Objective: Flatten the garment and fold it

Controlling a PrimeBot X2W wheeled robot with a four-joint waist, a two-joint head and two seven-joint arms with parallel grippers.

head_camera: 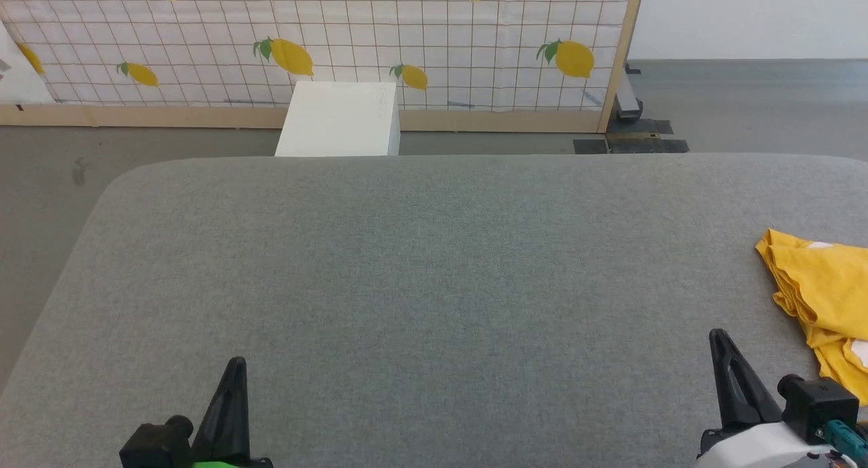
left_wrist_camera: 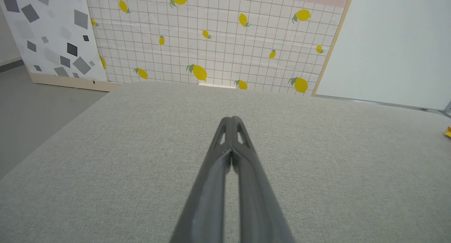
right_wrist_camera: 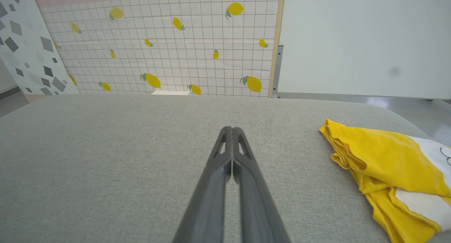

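Cloth of this kind, a bright yellow short-sleeved T-shirt with white printed patches, was judged light, soft and limp. It would not hold a shape, would drape from any single pinch point, and would drag against the grey woven-fabric table top rather than slide freely. It was not fragile. The T-shirt lay crumpled in a loose heap with several layers stacked at its far corner. A pinch there could have taken more than one layer. The preferred hold was judged to be a single outer edge, such as a hem or shoulder seam, with one gripper at each end. No such seam could be identified with certainty in the heap.

The T-shirt lay at the right side of the table top, part of it running out of the head view. The right gripper, with two long dark fingers, hung near the heap, to its left and apart from it. Its jaws were pressed fully together and held nothing. The left gripper, of the same two-finger form, hung well apart from the T-shirt on the other side of the table top. Its jaws were also fully closed and empty. Both sets of jaws were judged to need opening before any approach to the cloth
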